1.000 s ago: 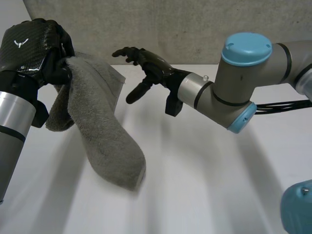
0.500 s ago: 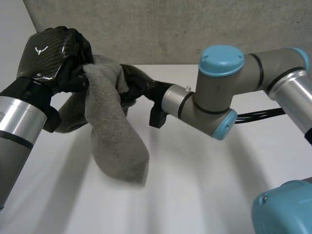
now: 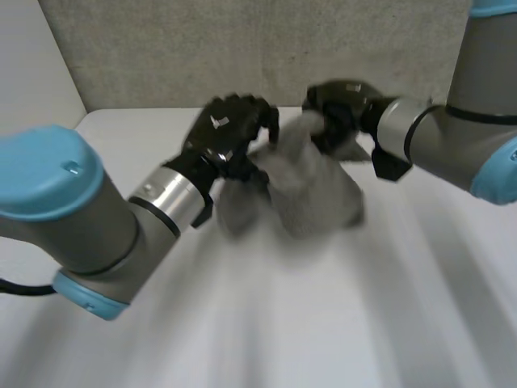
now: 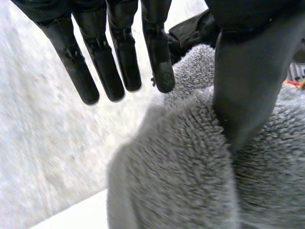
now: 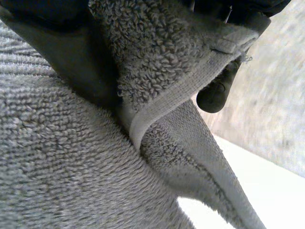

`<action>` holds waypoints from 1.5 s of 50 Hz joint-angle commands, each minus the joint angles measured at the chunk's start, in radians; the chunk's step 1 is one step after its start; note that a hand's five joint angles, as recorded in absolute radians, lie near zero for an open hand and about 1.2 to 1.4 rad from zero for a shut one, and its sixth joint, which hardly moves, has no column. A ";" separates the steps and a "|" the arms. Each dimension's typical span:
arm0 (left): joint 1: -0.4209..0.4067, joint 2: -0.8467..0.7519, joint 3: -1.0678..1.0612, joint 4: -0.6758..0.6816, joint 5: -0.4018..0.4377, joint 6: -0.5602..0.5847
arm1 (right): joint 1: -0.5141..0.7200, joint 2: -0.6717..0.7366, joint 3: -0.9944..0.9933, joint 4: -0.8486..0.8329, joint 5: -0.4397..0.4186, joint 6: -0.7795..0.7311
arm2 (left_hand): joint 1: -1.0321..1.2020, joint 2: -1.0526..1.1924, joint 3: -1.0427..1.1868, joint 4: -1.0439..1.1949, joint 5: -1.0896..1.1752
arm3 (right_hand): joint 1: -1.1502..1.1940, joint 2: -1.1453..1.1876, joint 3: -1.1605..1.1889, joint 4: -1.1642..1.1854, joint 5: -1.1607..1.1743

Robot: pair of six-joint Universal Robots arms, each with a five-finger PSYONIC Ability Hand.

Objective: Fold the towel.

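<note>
Grey towel (image 3: 311, 190) pinched by right hand (image 3: 343, 109); left hand (image 3: 226, 139) thumb on it.

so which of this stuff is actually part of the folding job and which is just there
In the job:
towel
right hand, pinching the towel's hem
left hand, thumb on the towel, fingers straight

Just there:
table
wall behind

White counter (image 3: 339, 323), plain and smooth, runs from the near edge to the far wall (image 3: 242, 48). Grey towel (image 3: 311, 198) hangs above its far middle; whether it touches the counter cannot be told.
</note>
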 commanded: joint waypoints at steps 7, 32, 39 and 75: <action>-0.001 -0.061 -0.027 -0.060 -0.010 0.040 | 0.015 -0.043 0.380 0.076 0.004 -0.379 | -0.178 -0.183 -0.193 -0.191 -0.186 | 0.120 0.147 0.067 0.065 0.120; -0.001 0.193 -0.018 -0.160 -0.002 0.122 | -0.305 -0.373 0.586 -0.057 -0.148 -0.316 | -0.243 -0.247 -0.257 -0.256 -0.251 | -1.094 -1.068 -1.147 -1.150 -1.094; -0.041 0.126 0.028 -0.183 0.000 0.123 | -0.344 -0.367 0.672 -0.080 -0.159 -0.349 | -0.231 -0.235 -0.246 -0.244 -0.239 | -1.062 -1.036 -1.115 -1.118 -1.062; -0.155 -0.443 0.519 -0.396 -0.007 0.255 | -0.273 -0.064 0.753 -0.375 -0.193 0.014 | 0.016 0.011 0.001 0.003 0.008 | -0.367 -0.340 -0.420 -0.422 -0.367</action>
